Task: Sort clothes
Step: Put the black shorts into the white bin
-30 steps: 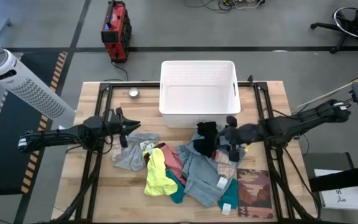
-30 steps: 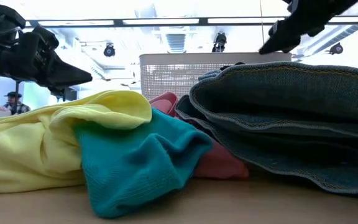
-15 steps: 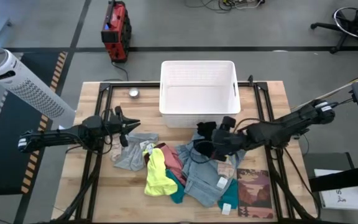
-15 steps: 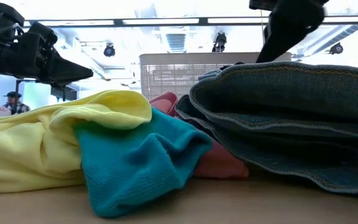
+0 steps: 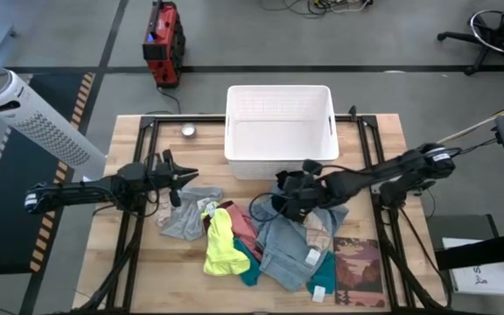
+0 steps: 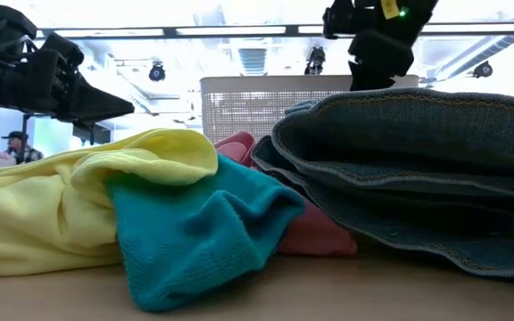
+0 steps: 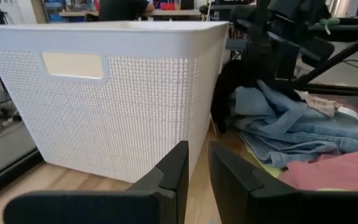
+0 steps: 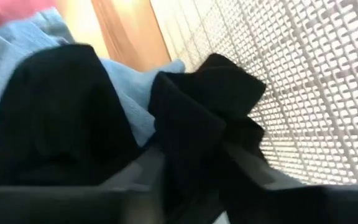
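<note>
Sorting barely begun, by the look of it. Left gripper (image 5: 185, 178) hovering near the surface's left edge, fingers (image 7: 178, 168) nearly together, holding nothing. Clothes (image 5: 252, 232) heaped mid-surface toward the near edge: grey piece, neon yellow (image 5: 220, 245), pink, teal, grey-blue denim (image 6: 418, 160). White basket (image 5: 279, 131) at the far edge shows no garment inside. Right gripper (image 5: 284, 197) down on the black garment (image 8: 191, 118) beside the basket's near wall; fingers' state cannot tell. Printed mat (image 5: 358, 271) at the near right corner. Whole heap left to sort.
</note>
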{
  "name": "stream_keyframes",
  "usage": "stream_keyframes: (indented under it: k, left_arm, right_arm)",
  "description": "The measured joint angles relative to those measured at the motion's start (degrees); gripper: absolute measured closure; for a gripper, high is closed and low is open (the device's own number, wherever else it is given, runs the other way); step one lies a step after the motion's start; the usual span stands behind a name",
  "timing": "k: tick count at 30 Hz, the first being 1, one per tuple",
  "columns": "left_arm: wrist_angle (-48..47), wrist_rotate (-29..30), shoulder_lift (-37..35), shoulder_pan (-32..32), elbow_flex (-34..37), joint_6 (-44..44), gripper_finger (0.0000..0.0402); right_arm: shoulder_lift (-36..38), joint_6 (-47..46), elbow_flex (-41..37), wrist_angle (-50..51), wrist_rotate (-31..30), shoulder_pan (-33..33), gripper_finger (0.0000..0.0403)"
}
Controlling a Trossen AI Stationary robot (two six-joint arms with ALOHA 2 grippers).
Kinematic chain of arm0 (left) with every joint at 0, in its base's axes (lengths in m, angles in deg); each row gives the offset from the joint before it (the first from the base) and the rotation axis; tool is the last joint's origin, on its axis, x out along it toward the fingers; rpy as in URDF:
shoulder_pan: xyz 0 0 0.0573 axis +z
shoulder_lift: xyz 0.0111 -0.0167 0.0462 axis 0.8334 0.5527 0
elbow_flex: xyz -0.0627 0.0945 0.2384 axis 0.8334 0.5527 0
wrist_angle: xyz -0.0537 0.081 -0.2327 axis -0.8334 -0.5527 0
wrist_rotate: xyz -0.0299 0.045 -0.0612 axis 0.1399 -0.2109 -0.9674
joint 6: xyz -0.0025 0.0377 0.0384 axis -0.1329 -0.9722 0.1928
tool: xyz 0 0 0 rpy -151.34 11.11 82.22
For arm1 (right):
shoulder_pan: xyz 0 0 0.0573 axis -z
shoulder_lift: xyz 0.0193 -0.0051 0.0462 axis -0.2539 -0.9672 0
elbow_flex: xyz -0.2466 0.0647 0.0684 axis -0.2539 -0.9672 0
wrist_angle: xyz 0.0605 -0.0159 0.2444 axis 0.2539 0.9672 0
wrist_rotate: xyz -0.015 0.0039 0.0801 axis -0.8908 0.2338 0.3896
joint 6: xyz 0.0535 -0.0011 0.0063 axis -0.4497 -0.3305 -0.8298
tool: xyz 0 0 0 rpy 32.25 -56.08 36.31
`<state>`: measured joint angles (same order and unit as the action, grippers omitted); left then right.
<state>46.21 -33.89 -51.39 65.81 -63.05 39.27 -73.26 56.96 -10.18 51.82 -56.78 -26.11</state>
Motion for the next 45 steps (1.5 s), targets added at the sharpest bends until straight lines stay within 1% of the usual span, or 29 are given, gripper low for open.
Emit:
stream_keyframes:
  k: [2, 3, 4, 8, 12, 18, 21, 24, 28, 30, 31, 33, 36, 41, 45]
  left_arm:
    - [-0.8, 0.0, 0.4, 0.0, 0.0, -0.8, 0.0351]
    - [-0.7, 0.0, 0.7, 0.0, 0.0, -1.3, 0.0351]
    - [-0.5, 0.0, 0.9, 0.0, 0.0, -1.9, 0.0351]
    - [0.3, 0.0, 1.0, 0.0, 0.0, -4.6, 0.0351]
    - [2.3, 0.0, 0.6, 0.0, 0.0, -6.5, 0.0351]
    - [3.2, 0.0, 0.7, 0.0, 0.0, -8.2, 0.0351]
    - [2.7, 0.0, 0.8, 0.0, 0.0, -8.1, 0.0351]
    - [2.8, 0.0, 1.1, 0.0, 0.0, -8.6, 0.0351]
    - [3.0, 0.0, 1.0, 0.0, 0.0, -8.9, 0.0351]
    - [3.1, 0.0, 1.0, 0.0, 0.0, -8.9, 0.0351]
    - [3.1, 0.0, 1.0, 0.0, 0.0, -8.9, 0.0351]
    - [3.2, 0.0, 1.0, 0.0, 0.0, -8.9, 0.0351]
    - [3.2, 0.0, 1.0, 0.0, 0.0, -8.9, 0.0351]
    - [3.2, 0.0, 1.0, 0.0, 0.0, -9.3, 0.0351]
    - [3.2, 0.0, 0.9, 0.0, 0.0, -9.3, 0.0351]
  right_arm:
    - [-0.7, 1.5, 1.7, 0.8, 0.0, 0.0, 0.0375]
    - [-1.0, 2.2, 2.8, 1.3, 0.0, 0.0, 0.0388]
    - [-1.1, 2.5, 3.9, 2.0, 0.1, -0.1, 0.0392]
    - [-1.4, 2.5, 10.6, 6.1, 1.4, -0.5, 0.0387]
    - [-1.3, 4.6, 17.2, 8.7, 1.5, -1.1, 0.0399]
    - [-0.7, 12.0, 26.2, 8.6, 0.6, -0.9, 0.04]
    - [-0.7, 16.2, 30.8, 8.5, -3.2, -0.9, 0.0401]
    - [-0.7, 21.1, 35.3, 7.2, -9.3, -0.9, 0.0402]
    - [-0.8, 31.0, 40.4, 1.7, -20.2, -0.2, 0.0402]
    - [-0.7, 36.9, 42.5, -2.2, -23.0, 1.0, 0.0402]
    - [-0.7, 39.4, 43.4, -3.8, -23.4, 1.9, 0.0402]
    - [-0.7, 42.9, 45.0, -5.7, -22.9, 4.2, 0.0402]
    - [-0.7, 44.1, 45.7, -5.6, -21.4, 8.7, 0.0402]
    - [-0.8, 40.8, 44.1, -2.0, -16.1, 16.7, 0.0403]
    - [-1.1, 35.4, 40.4, -1.8, -8.4, 21.5, 0.0403]
